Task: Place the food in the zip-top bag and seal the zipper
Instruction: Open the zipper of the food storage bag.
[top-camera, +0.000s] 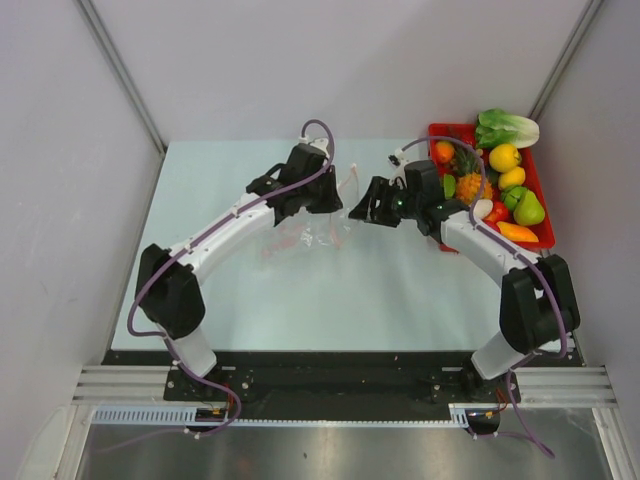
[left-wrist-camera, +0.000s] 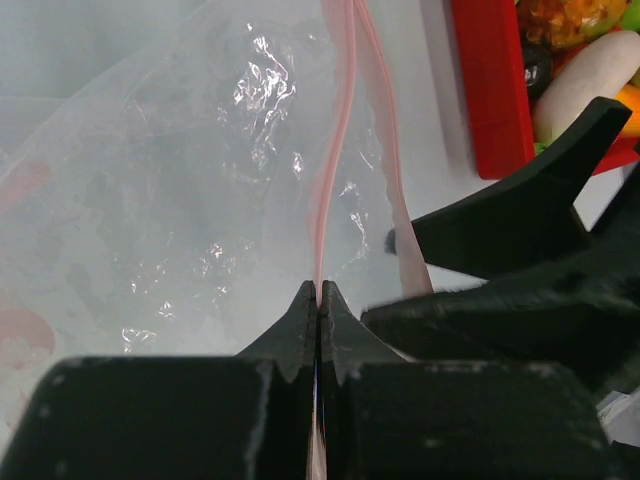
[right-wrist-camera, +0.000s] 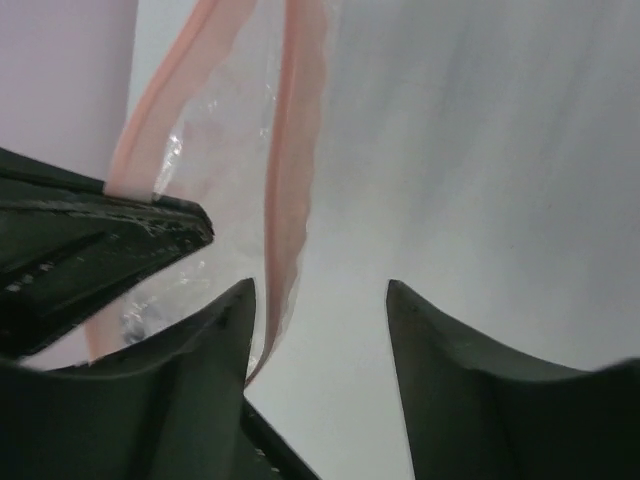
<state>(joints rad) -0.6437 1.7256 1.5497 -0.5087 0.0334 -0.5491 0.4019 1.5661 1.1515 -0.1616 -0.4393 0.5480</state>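
Now, at the middle of the table (top-camera: 250, 300), a clear bag (top-camera: 318, 228), crumpled, with its mouth lifted off the table and turned toward 3 o'clock. Clenched on one lip of the pink zipper (left-wrist-camera: 338, 140), the left gripper (left-wrist-camera: 320, 297), fingertips pressed tight together and the strip rising straight out from between them. Opposite, at 3 o'clock of the bag, the right gripper (right-wrist-camera: 320, 290), half open and closing, gripping nothing (the zipper's other lip hanging just inside the gap, close against one finger; touching or not, cannot tell). Between the two lips, a narrow opening, widening toward the left gripper. Over at 2 o'clock of the table, a red tray (top-camera: 545, 205) with the food (top-camera: 505, 158) heaped in it: yellow, green, orange and red pieces, one leafy green at its far end, one dark and spiky. Tray and bag apart, the right arm lying between them.
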